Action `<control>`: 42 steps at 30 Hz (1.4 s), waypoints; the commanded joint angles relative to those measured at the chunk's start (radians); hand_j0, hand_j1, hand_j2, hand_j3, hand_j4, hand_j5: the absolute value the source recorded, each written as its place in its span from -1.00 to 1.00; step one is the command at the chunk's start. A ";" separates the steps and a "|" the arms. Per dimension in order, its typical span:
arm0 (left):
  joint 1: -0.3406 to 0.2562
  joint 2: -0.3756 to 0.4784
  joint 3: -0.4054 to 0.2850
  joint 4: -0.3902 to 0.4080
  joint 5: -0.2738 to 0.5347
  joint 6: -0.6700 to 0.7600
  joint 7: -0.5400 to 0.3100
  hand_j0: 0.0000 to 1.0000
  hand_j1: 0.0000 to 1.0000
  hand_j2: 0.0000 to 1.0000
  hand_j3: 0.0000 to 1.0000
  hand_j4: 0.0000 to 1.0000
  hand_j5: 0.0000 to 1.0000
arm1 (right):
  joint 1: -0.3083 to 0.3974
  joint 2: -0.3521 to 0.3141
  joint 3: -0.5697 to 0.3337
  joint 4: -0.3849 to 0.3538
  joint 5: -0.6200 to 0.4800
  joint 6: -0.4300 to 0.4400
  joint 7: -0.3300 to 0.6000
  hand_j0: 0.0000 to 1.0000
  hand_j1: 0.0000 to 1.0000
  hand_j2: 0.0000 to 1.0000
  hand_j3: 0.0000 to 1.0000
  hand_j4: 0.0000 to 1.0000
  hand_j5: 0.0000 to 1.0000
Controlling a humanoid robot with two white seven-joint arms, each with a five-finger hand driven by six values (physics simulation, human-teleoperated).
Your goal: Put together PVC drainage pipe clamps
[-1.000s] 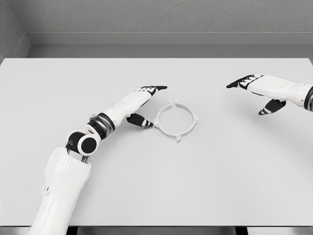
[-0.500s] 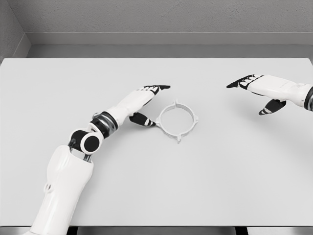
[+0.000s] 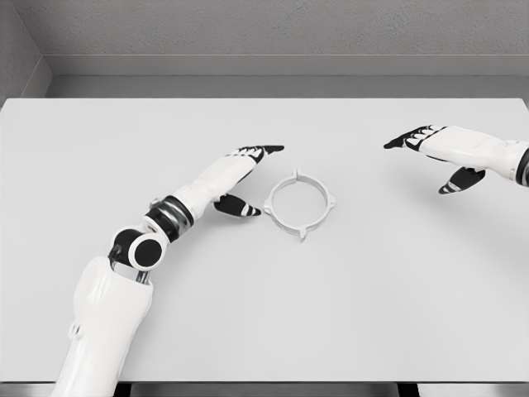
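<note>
Table [image 3: 264, 314]: a plain white top that fills most of the head view, with a grey wall behind its far edge.
Clamp ring [image 3: 299, 203]: a white ring with small tabs around its rim, lying flat near the middle of the table; the ring is closed at its far side.
Left arm: comes in from the lower left and reaches diagonally toward the ring.
Left hand [image 3: 240, 178]: just left of the ring, fingers stretched forward and lying close together, thumb [image 3: 238, 207] dropped below the palm and pointing at the ring's near-left rim; it grips nothing, and whether the thumb tip touches the ring cannot be told.
Right arm: comes in from the right edge, well apart from the ring.
Right hand [image 3: 434, 149]: held out over the far right part of the table, fingers extended toward the left, thumb hanging down; it holds nothing.
</note>
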 commanded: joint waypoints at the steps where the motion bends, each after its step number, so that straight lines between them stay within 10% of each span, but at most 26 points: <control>1: 0.003 0.000 -0.001 -0.006 0.007 -0.002 0.001 1.00 1.00 1.00 1.00 1.00 1.00 | -0.002 -0.002 -0.001 -0.005 -0.005 0.003 0.000 1.00 1.00 1.00 1.00 1.00 1.00; 42: -0.052 0.000 -0.041 0.074 0.008 0.007 0.001 1.00 1.00 1.00 1.00 1.00 1.00 | 0.005 -0.022 0.005 -0.040 -0.007 0.002 -0.005 1.00 1.00 1.00 1.00 1.00 1.00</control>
